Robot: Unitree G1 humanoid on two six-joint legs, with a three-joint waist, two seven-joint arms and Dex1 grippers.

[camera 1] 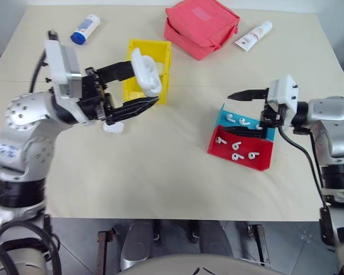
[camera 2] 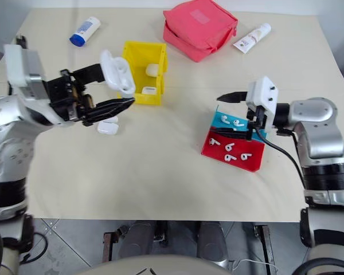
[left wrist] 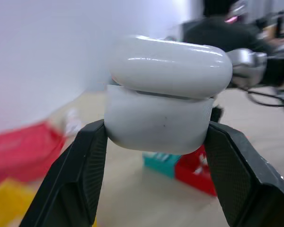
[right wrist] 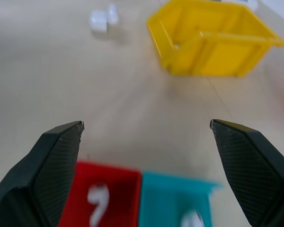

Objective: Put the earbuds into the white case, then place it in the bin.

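My left gripper [camera 1: 144, 83] is shut on a white case [camera 1: 146, 71] and holds it in the air just in front of the yellow bin [camera 1: 167, 69]. In the left wrist view the case [left wrist: 165, 94] sits between the two black fingers [left wrist: 85, 170] with its lid ajar. Two more white cases [camera 2: 151, 70] lie inside the bin, and another case [camera 1: 113, 127] rests on the table below the left gripper. My right gripper [camera 1: 232, 113] is open over the blue tray [camera 1: 221, 114] and red tray [camera 1: 258, 157], where several earbuds [camera 1: 236, 146] lie.
A red fabric pouch [camera 1: 200, 26] sits at the back of the table, with a white tube [camera 1: 253, 34] to its right. A white-and-blue bottle [camera 1: 85, 28] lies at the back left. The table's front edge runs near the robot.
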